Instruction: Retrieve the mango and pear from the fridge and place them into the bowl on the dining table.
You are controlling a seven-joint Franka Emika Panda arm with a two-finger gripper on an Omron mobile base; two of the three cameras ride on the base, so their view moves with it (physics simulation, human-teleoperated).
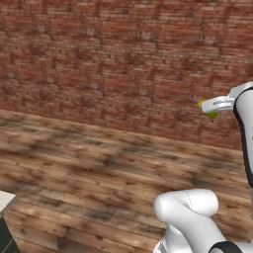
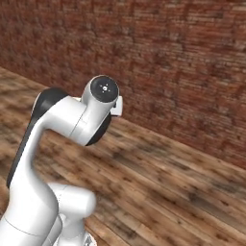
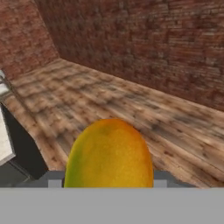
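The mango (image 3: 109,153), orange-yellow with a greenish left flank, sits close up between my fingertips in the hand view. My gripper (image 3: 108,180) is shut on it. In the left base view the gripper (image 1: 208,106) is held high at the right, in front of the brick wall, and the mango (image 1: 211,113) peeks out from between the white fingers. The pear, fridge, bowl and dining table are out of view.
A red brick wall (image 1: 123,64) runs across the back, with wooden plank floor (image 1: 89,168) below it. The corner of a dark unit with a pale top (image 3: 13,148) shows at the left, and again at the lower left (image 1: 5,217).
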